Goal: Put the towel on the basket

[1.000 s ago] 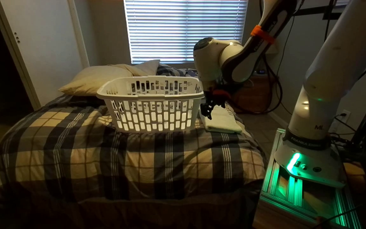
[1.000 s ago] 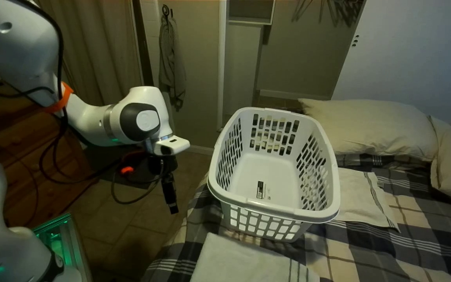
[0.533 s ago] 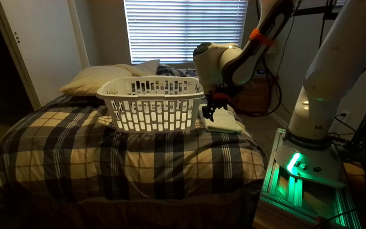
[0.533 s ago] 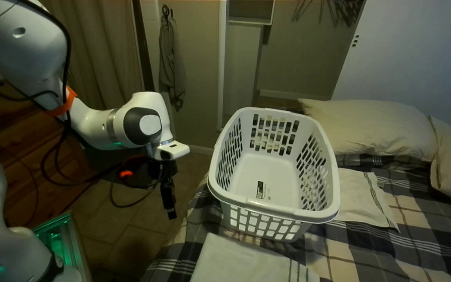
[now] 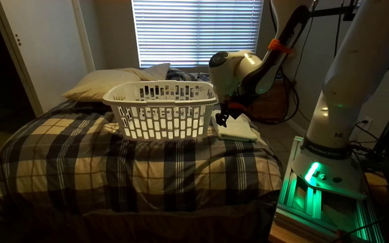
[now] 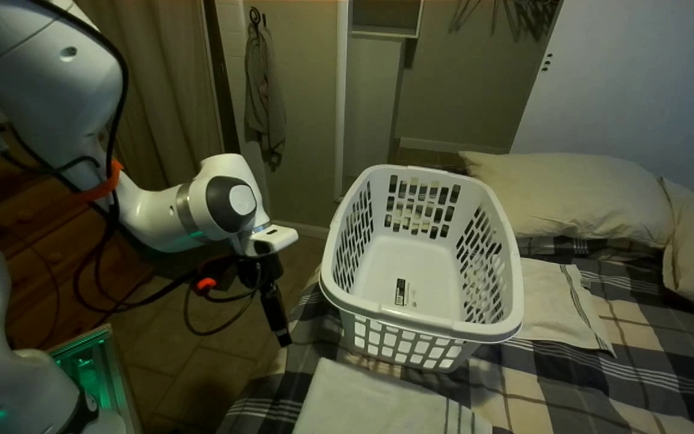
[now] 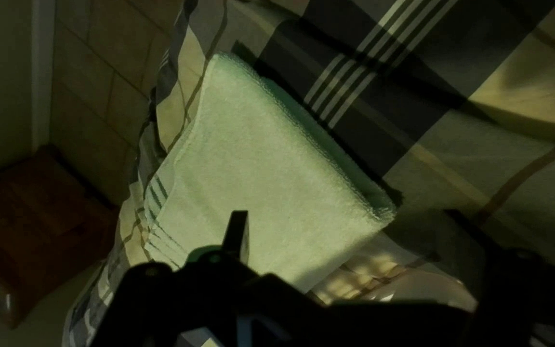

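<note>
Towel (image 7: 268,159) on bedspread (image 5: 154,168), near and below the parted pincer (image 7: 346,213)
</note>
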